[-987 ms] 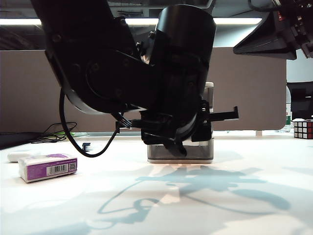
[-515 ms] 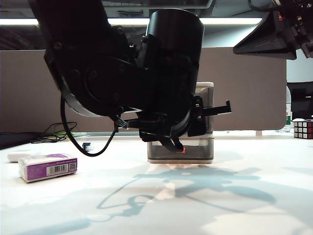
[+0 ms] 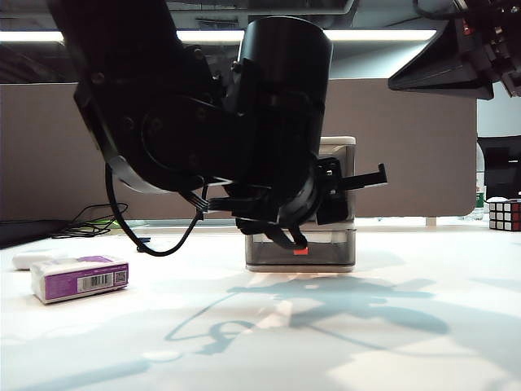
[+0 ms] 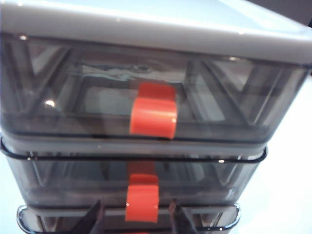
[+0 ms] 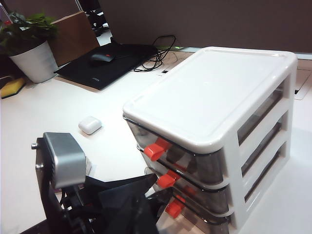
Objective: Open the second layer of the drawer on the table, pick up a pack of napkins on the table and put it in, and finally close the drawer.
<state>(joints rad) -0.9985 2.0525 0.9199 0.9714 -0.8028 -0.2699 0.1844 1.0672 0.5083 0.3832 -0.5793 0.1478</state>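
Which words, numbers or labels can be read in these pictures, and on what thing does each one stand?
No text can be read.
The napkins: a white barcode label with bars and tiny digits, too small to read.
The drawer and its orange handles: no print.
The Rubik's cube: colours only.
The white case: no mark visible.

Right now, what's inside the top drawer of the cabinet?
The top drawer looks empty through its smoky front; its back corners are unclear. The left gripper sits lower, straddling the middle handle.
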